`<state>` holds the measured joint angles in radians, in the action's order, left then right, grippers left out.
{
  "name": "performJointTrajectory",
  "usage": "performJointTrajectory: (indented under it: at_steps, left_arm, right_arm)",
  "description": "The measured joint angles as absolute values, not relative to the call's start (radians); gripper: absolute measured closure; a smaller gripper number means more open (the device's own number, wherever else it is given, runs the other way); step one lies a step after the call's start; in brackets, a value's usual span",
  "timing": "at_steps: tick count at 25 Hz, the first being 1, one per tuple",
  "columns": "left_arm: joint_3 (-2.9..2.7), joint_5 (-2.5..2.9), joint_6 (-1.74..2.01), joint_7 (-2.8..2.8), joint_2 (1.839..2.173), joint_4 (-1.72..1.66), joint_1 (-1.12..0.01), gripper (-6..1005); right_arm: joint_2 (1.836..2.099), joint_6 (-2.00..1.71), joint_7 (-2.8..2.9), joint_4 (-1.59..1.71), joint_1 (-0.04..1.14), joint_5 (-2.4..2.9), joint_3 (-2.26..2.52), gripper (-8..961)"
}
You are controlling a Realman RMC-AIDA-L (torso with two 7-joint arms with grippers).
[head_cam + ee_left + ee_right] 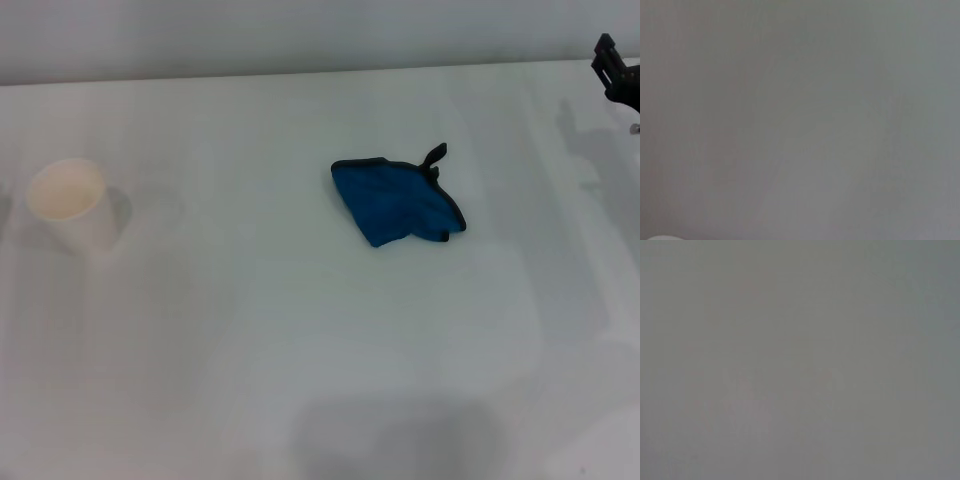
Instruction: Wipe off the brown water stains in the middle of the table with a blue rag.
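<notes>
**Blue rag lies bunched near the table's middle**

The blue rag (pixel 397 203) lies crumpled on the white table (pixel 300 350), its long axis running from ten o'clock to four o'clock, its black loop (pixel 434 155) pointing toward one o'clock. A paper cup (pixel 68 205) stands upright well apart at nine o'clock. The right gripper (pixel 615 72) shows at the two o'clock edge; its finger spread cannot be told. No writing is legible.

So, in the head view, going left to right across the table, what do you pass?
Paper cup → blue rag → right hand at the far right edge. No brown stain is visible.
</notes>
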<state>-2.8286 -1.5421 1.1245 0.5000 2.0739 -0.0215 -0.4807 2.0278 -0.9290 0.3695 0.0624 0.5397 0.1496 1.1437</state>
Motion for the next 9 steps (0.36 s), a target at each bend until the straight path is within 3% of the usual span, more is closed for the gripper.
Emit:
performJointTrajectory:
  at_steps: [9]
  left_arm:
    - [-2.829,-1.552,1.108,0.498,2.072,0.003,-0.519,111]
  right_arm:
    - [2.028,-0.864,0.361,0.068,0.569,0.097,1.143,276]
